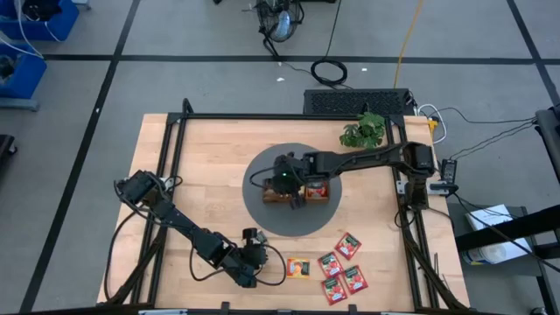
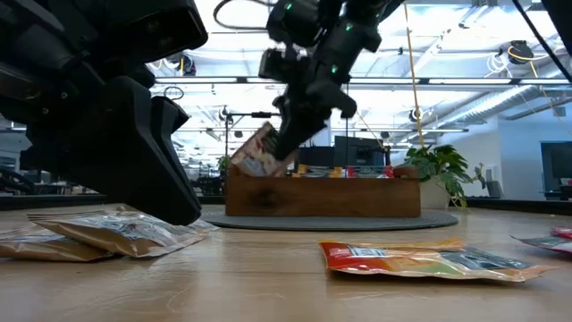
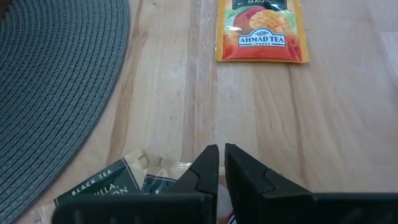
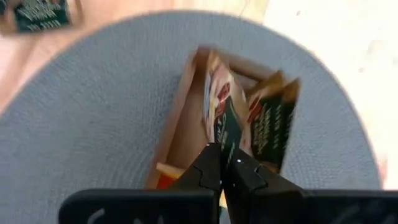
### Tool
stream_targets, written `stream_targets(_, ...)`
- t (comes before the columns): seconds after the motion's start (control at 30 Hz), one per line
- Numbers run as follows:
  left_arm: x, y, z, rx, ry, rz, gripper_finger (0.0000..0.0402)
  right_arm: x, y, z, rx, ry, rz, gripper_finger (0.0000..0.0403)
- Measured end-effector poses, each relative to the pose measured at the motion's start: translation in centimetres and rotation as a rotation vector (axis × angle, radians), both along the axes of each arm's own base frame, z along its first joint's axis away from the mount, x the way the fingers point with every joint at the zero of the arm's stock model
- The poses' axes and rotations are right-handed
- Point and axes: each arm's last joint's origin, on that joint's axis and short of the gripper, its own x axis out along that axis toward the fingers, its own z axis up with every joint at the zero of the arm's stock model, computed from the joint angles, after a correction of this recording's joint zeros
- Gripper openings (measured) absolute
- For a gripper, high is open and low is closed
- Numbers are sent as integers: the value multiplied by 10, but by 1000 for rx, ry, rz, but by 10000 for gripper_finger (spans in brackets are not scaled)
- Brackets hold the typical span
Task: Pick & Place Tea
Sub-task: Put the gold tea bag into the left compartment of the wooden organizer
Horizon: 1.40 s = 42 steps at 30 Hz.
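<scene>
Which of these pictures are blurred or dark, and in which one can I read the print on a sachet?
Right wrist view: the wooden tray and grey mat look smeared. Low view: bright ceiling lights leave the left gripper and the right gripper as dark shapes. Left wrist view: sharp, the orange sachet print is readable.

Orange-yellow mango-print sachet (image 3: 261,31), grey woven mat (image 3: 56,87), red sachets (image 1: 341,267)

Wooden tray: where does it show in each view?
High: wooden tray at table centre, under the right claw.
Low: centre, below the claw's tea sachet.
Left wrist: not in it.
Right wrist: centre, beyond the claw.
Shared landmark: the grey round mat under it.
</scene>
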Motion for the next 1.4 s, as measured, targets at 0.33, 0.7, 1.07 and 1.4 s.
stream_targets(0.33, -1, 1, -1, 14, 18, 0, 35, 17, -2, -11, -114, 129, -40, 0)
stream_targets(0.7, -3, 0, -2, 20, 21, 6, 35, 15, 3, 11, -133, 205, -64, 0)
stream_targets(1.07, -16, -10, 31, 281, -193, 69, 35, 6, 55, 14, -126, 280, -18, 0)
stream_targets(1.4, -21, -7, 66, 267, -330, 155, 37, 0, 131, 16, -116, 193, 97, 0)
